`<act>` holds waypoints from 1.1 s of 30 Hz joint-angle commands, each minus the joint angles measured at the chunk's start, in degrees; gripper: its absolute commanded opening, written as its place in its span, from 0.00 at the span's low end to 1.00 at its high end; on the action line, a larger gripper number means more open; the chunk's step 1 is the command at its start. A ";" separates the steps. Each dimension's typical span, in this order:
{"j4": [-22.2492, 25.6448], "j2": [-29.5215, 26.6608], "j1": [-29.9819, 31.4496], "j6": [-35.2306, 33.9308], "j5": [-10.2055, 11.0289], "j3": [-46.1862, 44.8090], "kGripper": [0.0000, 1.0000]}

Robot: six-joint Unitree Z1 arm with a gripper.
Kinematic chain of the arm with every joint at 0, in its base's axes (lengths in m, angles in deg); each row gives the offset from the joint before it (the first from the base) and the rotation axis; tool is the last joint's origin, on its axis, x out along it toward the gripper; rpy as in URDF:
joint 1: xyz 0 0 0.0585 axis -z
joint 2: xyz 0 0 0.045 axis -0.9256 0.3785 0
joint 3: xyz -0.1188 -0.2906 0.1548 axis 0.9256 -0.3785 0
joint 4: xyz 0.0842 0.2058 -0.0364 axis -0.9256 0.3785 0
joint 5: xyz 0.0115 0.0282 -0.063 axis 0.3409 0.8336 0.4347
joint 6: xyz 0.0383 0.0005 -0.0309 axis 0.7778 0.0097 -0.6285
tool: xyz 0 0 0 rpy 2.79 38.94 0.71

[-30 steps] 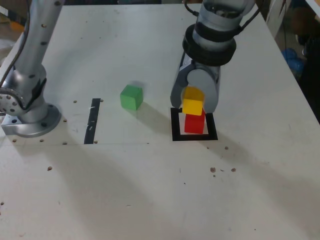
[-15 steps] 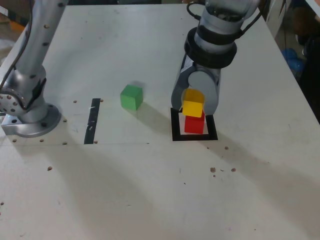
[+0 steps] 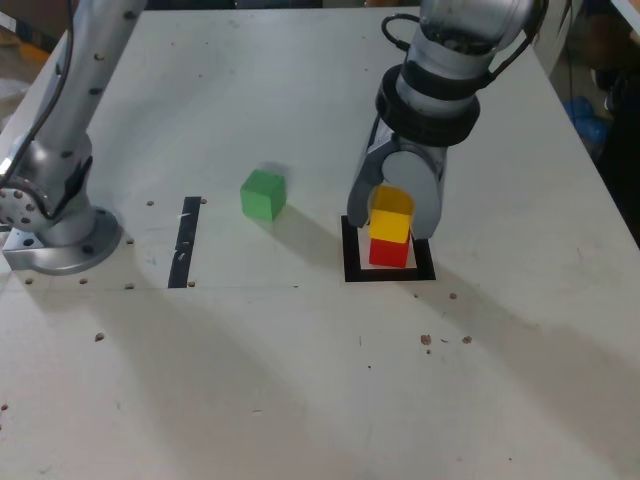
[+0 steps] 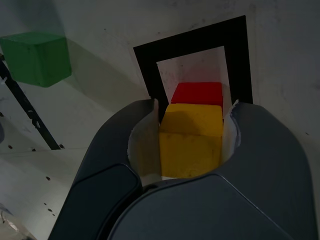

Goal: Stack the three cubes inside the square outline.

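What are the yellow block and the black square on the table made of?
The small yellow cube, held in the grey gripper, looks like painted wood or hard plastic: flat matte faces, crisp edges, no shine. The flat black square outline looks like tape stuck to the white table: thin, flat, dull.

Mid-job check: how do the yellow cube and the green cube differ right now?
The yellow cube is clamped in the gripper; the green cube sits free, nothing touching it. Yellow is over the red cube inside the square outline; green rests on the table outside it, toward the exterior view's left. Colour aside, both are plain blocks of about equal size.
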 commanded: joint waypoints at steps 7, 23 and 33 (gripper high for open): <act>0.04 0.56 -0.24 0.65 -0.08 0.56 0.77; 1.25 -3.00 -1.10 0.50 1.91 -0.77 0.99; 2.90 -17.62 -5.59 2.52 1.16 -10.94 1.00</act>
